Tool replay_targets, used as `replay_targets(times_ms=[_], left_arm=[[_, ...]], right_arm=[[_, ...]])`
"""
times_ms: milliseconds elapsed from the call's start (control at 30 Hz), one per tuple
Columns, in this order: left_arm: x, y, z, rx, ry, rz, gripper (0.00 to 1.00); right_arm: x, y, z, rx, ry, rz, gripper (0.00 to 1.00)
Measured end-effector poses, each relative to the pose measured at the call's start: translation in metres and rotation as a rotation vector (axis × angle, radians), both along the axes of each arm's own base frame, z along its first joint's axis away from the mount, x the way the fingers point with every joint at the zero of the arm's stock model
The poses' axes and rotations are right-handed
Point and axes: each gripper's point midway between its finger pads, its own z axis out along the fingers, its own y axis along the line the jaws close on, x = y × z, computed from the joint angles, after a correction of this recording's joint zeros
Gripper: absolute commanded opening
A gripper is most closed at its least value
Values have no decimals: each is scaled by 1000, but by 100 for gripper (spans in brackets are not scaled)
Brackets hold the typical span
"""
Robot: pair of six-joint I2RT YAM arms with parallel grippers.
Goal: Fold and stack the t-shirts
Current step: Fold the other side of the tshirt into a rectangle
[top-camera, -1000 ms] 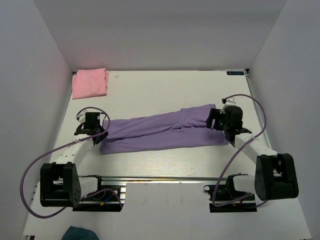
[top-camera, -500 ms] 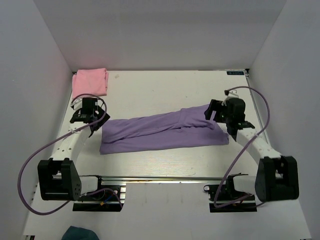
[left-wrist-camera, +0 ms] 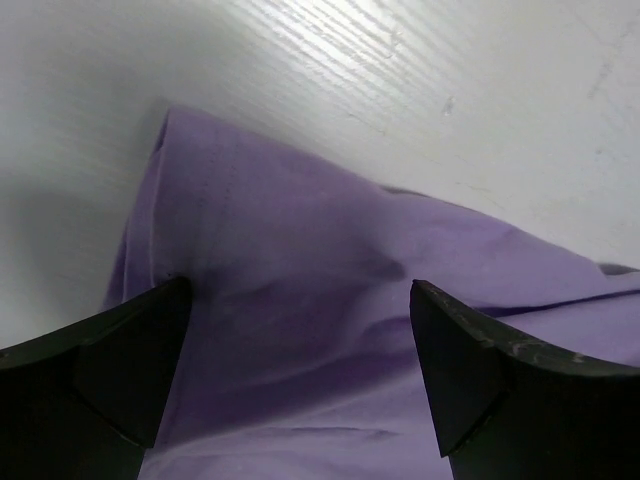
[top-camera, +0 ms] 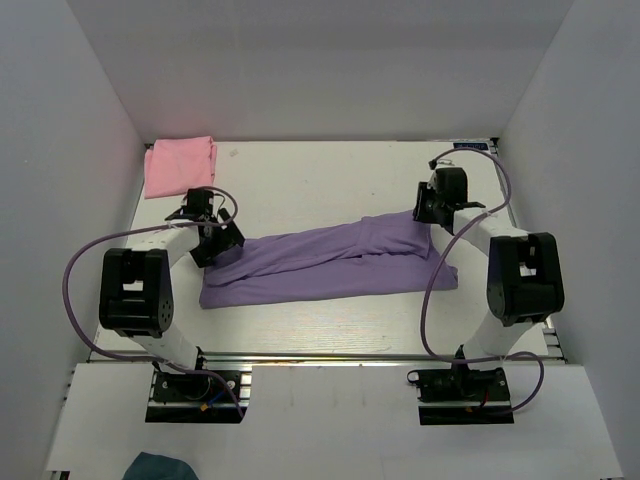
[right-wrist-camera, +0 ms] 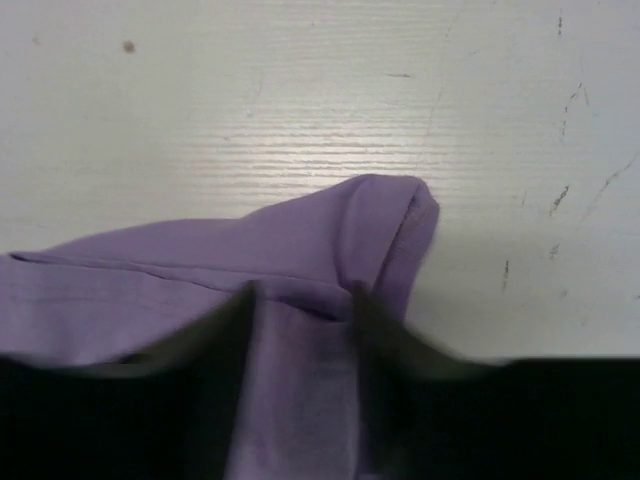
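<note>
The lavender-purple t-shirt (top-camera: 330,262) lies folded into a long strip across the middle of the table. The light pink t-shirt (top-camera: 180,166) sits folded at the back left corner. My left gripper (top-camera: 218,243) hovers low over the strip's far left corner, and in the left wrist view it (left-wrist-camera: 298,300) stands wide open with purple cloth (left-wrist-camera: 300,250) lying flat beneath the gap. My right gripper (top-camera: 422,208) is at the strip's far right corner. In the right wrist view it (right-wrist-camera: 300,300) is blurred, its jaws apart and straddling a fold of purple cloth (right-wrist-camera: 330,225).
White walls enclose the table on the left, back and right. The arm bases and a metal rail (top-camera: 320,355) run along the near edge. A dark teal object (top-camera: 160,468) lies below the table's front edge at the left.
Both grippers have moved away from the near side to the strip's far corners. The left jaws opened wide. The right jaws opened, then narrowed over the cloth.
</note>
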Motion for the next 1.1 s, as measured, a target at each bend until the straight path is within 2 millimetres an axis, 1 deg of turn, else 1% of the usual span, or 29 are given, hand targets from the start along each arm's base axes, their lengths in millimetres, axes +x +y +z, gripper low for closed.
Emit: replay_targets(times_ms=[33,67,100,200,267,467,567,667,767,967,1033,1100], left_arm=[[1,-1,1,-5,-5,-6,100],[2,-2,1,-7,-7,-11,100],[2,-2,0,-8,-5,-12,100],[3,-2,0,-7,-3,-15,100],[4,-2,-1,-5,-1,-15,100],[4,1,-1,18,7,-6,100],[3,3,-2,29,9,-3,100],[2,5,-2,39,13,1,100],[1,7,-3,50,20,7,100],[-2,11,-4,68,31,16,100],[-2,12,-4,69,32,18,100],[-3,13,-4,73,38,22,100]], right_arm=[[0,0,-3,-1,13,-5,12],[-2,-1,-7,-4,27,-5,4],[-4,-1,-9,-6,37,-9,0],[-9,-3,-10,-6,55,-15,0],[-13,-4,-5,-6,48,-19,0],[-44,-11,17,0,29,-50,0],[-54,-16,31,-7,19,-75,0],[-64,-21,33,-14,38,-97,0],[-77,-23,24,-18,83,-111,0],[-124,-34,-12,-48,220,-154,0],[-135,-37,-19,-58,254,-169,0],[-141,-39,-22,-62,270,-179,0]])
